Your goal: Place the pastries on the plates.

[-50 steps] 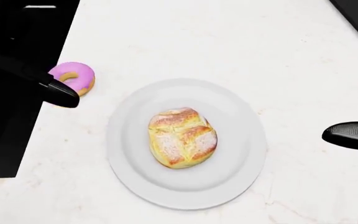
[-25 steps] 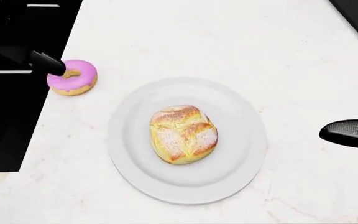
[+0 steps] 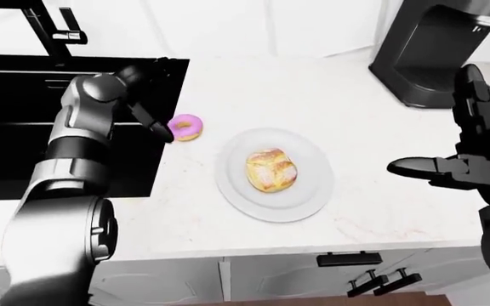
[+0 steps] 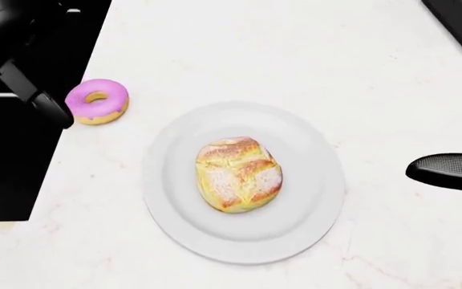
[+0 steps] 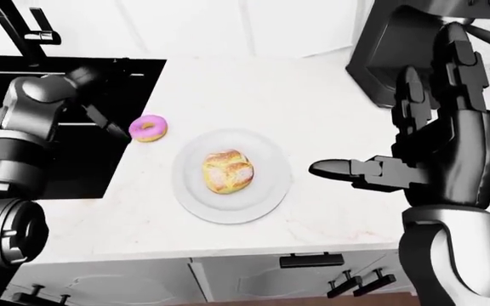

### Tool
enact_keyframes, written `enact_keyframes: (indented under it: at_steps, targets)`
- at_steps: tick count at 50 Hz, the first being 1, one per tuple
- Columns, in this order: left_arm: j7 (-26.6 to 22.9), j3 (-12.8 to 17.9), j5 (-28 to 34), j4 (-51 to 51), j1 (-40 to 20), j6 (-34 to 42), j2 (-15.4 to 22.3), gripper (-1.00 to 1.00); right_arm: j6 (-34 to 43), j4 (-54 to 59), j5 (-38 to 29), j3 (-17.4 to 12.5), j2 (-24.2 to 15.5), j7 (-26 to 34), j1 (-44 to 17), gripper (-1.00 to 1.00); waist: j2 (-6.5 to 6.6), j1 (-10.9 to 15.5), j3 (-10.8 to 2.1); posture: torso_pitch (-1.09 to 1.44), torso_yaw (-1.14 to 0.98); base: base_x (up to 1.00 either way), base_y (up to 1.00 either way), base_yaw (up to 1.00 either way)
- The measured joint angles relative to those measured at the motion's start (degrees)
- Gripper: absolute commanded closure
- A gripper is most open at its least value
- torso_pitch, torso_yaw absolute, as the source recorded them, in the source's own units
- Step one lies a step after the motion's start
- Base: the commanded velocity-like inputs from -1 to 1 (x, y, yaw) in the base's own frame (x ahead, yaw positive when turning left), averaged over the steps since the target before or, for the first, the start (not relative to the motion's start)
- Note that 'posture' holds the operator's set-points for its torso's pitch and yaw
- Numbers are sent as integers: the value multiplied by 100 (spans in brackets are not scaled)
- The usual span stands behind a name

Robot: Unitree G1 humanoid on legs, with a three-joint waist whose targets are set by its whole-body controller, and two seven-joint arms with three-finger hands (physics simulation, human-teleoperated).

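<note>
At the far left a black recessed sink [image 3: 24, 121] with a dark faucet [image 3: 49, 29] is set into the white marble counter [image 4: 239, 54]. The left hand [image 4: 39, 99] hangs over the sink's edge, a dark fingertip just beside the pink-frosted ring doughnut [image 4: 96, 101]; whether its fingers are curled or spread cannot be told. The doughnut lies on the bare counter, left of the round white plate [image 4: 175, 223], apart from its rim. A golden sugar-dusted bun [image 4: 239, 174] sits at the plate's middle. To the right, the right hand [image 5: 424, 159] hovers with fingers spread, grasping nothing. A black coffee machine [image 3: 432, 57] stands far right.
</note>
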Motion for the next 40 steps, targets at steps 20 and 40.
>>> enact_keyframes:
  at_steps: [20,40]
  targets:
    - [1176,-37,-15,826,-5,-498,-258,-100,8,22,-95,143,37,9,-49,-100,13,-19,-23,7,0,0,0,0]
    - [1495,32,-48,888,176,-461,-374,-100,71,8,-140,63,15,67,-102,-100,41,-7,-76,7,0,0,0,0]
